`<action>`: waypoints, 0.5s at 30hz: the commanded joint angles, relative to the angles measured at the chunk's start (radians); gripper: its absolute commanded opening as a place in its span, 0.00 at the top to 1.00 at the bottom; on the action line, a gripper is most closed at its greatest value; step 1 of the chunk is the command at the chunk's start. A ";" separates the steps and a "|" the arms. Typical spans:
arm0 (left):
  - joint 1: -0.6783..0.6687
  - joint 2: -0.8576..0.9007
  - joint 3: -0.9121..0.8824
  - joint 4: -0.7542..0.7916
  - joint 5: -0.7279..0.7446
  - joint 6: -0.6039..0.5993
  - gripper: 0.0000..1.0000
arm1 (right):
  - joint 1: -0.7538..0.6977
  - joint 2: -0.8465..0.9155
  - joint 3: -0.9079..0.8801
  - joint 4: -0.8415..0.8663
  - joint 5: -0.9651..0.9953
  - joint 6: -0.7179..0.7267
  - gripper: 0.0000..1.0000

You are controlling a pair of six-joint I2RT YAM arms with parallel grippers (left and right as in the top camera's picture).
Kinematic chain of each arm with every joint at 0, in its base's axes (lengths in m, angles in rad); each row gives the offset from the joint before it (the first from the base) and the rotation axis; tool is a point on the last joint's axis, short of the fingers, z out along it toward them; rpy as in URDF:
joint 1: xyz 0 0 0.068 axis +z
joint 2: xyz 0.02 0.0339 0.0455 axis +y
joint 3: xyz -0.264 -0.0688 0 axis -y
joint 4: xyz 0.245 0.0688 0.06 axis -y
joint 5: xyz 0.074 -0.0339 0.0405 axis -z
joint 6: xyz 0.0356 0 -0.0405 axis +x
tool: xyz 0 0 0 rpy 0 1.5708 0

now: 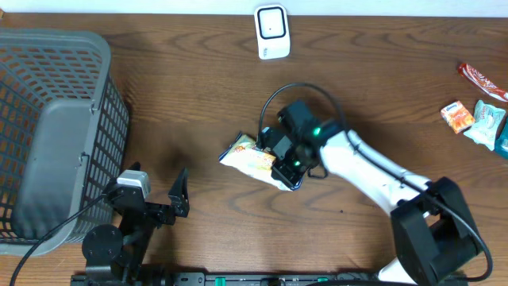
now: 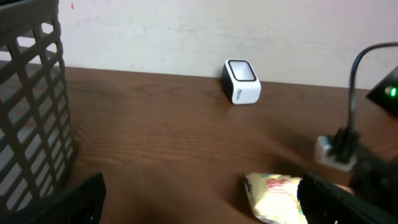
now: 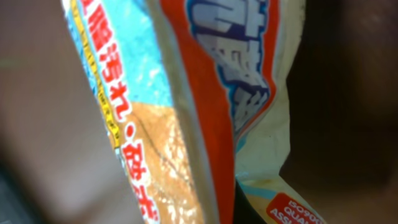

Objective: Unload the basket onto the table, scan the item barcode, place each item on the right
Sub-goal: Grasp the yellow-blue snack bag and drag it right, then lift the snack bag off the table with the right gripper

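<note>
Brown wooden counter (image 1: 175, 95) with a yellow-and-white laundry detergent packet (image 1: 248, 155) at its middle. The right pincer (image 1: 286, 168) is clamped onto the packet's right end. A white barcode scanner (image 1: 271, 32) stands well apart, at the far edge. The left pincer (image 1: 156, 183) gapes wide, holding nothing, beside a grey basket (image 1: 111, 103).

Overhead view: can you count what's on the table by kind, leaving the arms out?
Grey mesh basket: 1
Barcode scanner: 1
Packets: 5 (yellow-white packet in the right gripper; red packet, orange packet, light-blue packet and teal packet at the right edge)
Total: 7
</note>
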 commanded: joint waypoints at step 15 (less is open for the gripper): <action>-0.003 -0.002 -0.001 0.002 0.015 0.014 0.02 | -0.177 0.002 0.145 -0.552 -0.820 -0.406 0.99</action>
